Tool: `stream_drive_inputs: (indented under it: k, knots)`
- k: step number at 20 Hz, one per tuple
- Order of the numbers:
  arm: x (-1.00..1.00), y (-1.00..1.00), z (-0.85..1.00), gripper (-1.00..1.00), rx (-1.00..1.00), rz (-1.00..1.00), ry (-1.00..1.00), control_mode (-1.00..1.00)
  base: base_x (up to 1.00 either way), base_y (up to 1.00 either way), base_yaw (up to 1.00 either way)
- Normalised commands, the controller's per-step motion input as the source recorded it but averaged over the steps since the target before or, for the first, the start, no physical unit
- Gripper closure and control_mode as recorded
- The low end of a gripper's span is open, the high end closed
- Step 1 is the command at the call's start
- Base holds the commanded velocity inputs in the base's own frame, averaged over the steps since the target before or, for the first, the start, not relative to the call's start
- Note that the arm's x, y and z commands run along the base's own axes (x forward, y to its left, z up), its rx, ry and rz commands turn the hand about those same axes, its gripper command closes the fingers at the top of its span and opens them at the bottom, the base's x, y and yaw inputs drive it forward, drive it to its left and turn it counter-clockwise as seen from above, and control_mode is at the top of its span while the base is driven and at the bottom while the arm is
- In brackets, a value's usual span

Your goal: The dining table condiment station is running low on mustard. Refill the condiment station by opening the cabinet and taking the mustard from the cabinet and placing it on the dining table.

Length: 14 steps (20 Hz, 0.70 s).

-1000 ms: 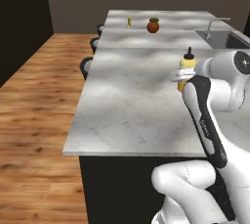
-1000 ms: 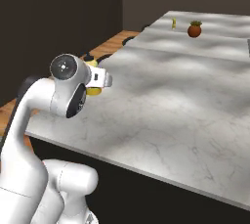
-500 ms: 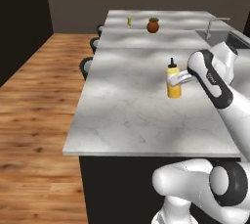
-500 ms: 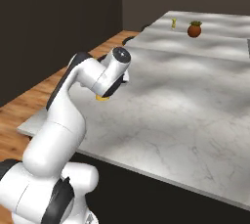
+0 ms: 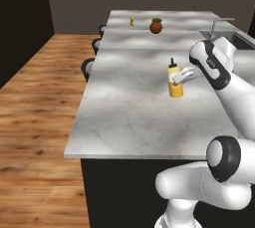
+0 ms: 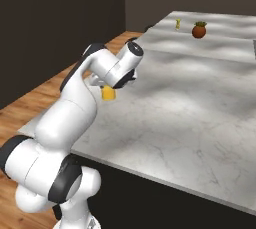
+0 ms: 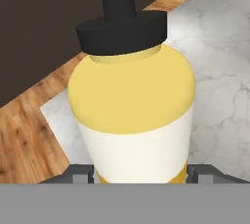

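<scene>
the dining table [image 5: 124,117] runs from the lower middle of the left base view up to the top centre, white-grey marble over a black base, with round dark stools [image 5: 88,65] along its left edge. the mustard [image 5: 175,79] is held upright above the marble right of centre in that view. it is a small yellow squeeze bottle with a paler cream band round its middle (plain in the hand view) and a black cap [image 7: 122,30] narrowing to a dark nozzle. the gripper [image 5: 183,76] is at the bottle's right side, one finger [image 7: 78,175] on each flank of the band, grasping the mustard. near the table's far end sit a round brown-orange fruit [image 5: 156,26] and a tiny yellow item [image 5: 131,21].
</scene>
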Motion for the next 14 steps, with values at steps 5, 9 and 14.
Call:
stream_drive_inputs:
  k: [5, 9, 14]
  knots:
    - [0.18, 0.00, -0.37, 1.00, 0.00, 0.09, 0.00, -1.00, 0.00, 0.00, 0.00]
    - [0.02, 0.00, -0.46, 1.00, 0.00, 0.13, 0.00, -1.00, 0.00, 0.00, 0.00]
    - [0.06, 0.00, -0.38, 1.00, 0.05, 0.10, -0.08, -1.00, 0.00, 0.00, 0.00]
